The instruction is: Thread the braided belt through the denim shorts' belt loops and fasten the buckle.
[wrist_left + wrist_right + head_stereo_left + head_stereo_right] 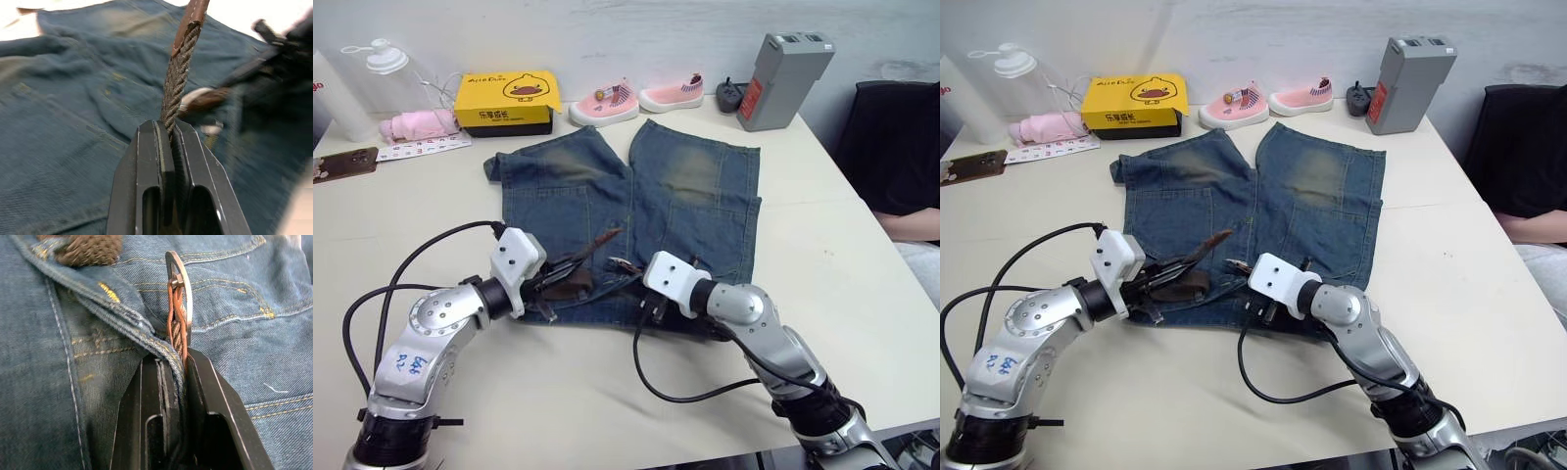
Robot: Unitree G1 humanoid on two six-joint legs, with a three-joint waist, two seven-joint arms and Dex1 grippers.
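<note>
The denim shorts [607,196] lie flat on the table, waistband toward me, legs pointing away. My left gripper [168,128] is shut on the braided belt [177,73], a short way below its tan tip [191,17], which sticks up over the shorts [607,238]. My right gripper [173,364] is shut on the belt's other end just under the metal buckle [177,289], with a fold of the waistband [122,308] caught between its fingers. The two grippers [570,266] [625,266] face each other over the waistband's middle. I cannot make out the belt loops.
Along the table's far edge stand a yellow box [504,98], two pink shoes [604,106], a grey battery pack [783,78], a bottle [386,59] and a pink cloth [416,125]. A phone [342,164] lies far left. A person sits at the right [901,157].
</note>
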